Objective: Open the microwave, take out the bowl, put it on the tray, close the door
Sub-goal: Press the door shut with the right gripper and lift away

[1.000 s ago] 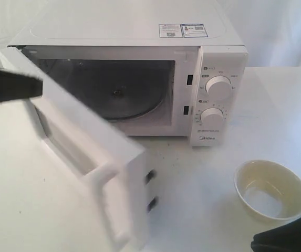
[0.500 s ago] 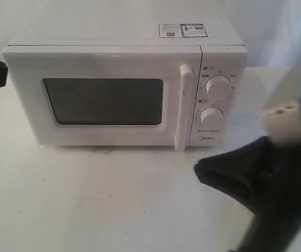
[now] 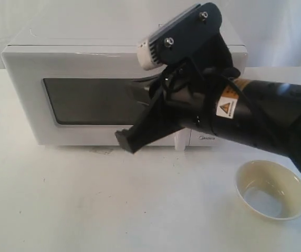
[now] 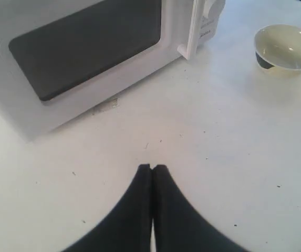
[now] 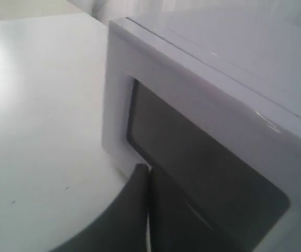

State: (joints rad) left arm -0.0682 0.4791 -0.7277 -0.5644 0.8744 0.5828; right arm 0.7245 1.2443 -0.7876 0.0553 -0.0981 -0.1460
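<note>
- Right under my left wrist camera, my left gripper (image 4: 152, 169) has its two dark fingers pressed together, holding nothing, above the bare white table (image 4: 218, 131). Half a second ago it showed at the left edge of the exterior view; now it is out of that view.
- Near the front right of the table sits the bowl (image 3: 271, 189), cream, upright and empty, well apart from both grippers. Half a second ago my blurred right arm hid it; it lies where it lay a second ago.
- Farther in, my right arm (image 3: 255, 110) has swung up from the lower right corner and now crosses the front of the microwave (image 3: 87, 39), covering most of the handle (image 3: 180, 143).
- My right gripper (image 3: 125, 140) is closed with nothing between its fingers. Its tip is high before the door (image 3: 27, 94), near the upper part of the dark window (image 3: 87, 100). Whether it touches the panel I cannot tell.
- The door is shut flush against the body, as it was half a second ago; a second ago it stood wide open.
</note>
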